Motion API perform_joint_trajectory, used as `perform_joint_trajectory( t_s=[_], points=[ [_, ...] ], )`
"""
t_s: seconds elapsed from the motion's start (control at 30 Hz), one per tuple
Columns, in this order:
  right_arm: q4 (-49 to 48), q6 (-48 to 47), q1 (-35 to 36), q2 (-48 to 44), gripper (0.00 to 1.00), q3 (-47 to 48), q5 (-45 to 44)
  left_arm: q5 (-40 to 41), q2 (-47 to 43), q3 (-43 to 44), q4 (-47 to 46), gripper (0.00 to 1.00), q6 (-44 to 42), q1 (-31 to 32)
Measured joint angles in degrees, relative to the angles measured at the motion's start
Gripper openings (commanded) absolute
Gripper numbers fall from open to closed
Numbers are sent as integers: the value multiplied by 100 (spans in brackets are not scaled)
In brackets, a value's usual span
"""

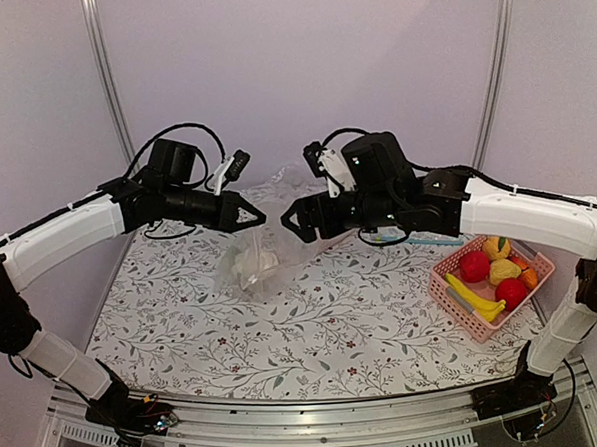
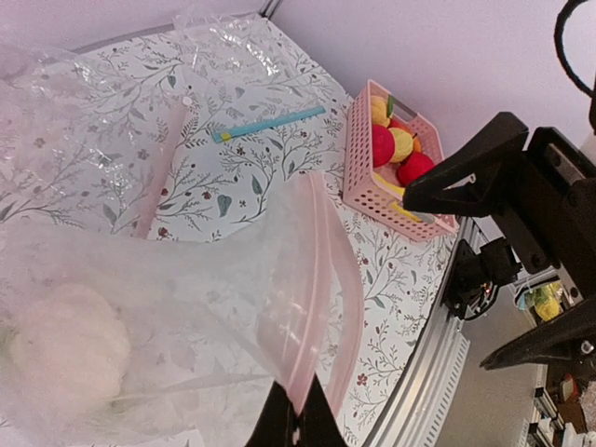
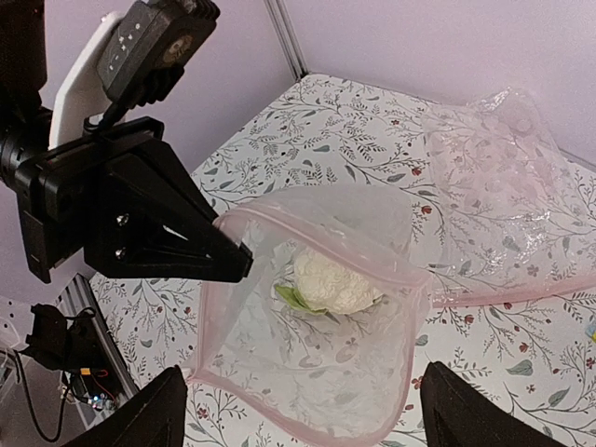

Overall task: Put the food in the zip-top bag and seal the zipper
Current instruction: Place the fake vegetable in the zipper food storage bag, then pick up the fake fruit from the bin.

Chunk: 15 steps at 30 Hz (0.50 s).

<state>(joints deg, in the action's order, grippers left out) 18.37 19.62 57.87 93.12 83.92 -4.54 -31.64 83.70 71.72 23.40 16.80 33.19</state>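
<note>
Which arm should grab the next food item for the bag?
Right. The right hand is open and empty, nearer the pink basket. The left hand is shut on the rim of the zip-top bag, holding it open with the cauliflower inside.

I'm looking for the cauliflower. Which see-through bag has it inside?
The clear pink-edged plastic bag pinched by the left fingers holds the white toy cauliflower; the other clear bag lies flat on the flowery table, empty.
</note>
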Motion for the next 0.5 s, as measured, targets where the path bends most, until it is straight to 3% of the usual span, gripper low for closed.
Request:
perform_joint_trajectory(
  t_s=[0.27, 0.5],
  points=[
    [118, 31, 2, -256, 88, -260, -457, 74, 0, -2, 4, 0, -2, -11],
    [1078, 57, -24, -1064, 88, -363, -1598, 280, 0, 2, 129, 0, -68, -15]
  ],
)
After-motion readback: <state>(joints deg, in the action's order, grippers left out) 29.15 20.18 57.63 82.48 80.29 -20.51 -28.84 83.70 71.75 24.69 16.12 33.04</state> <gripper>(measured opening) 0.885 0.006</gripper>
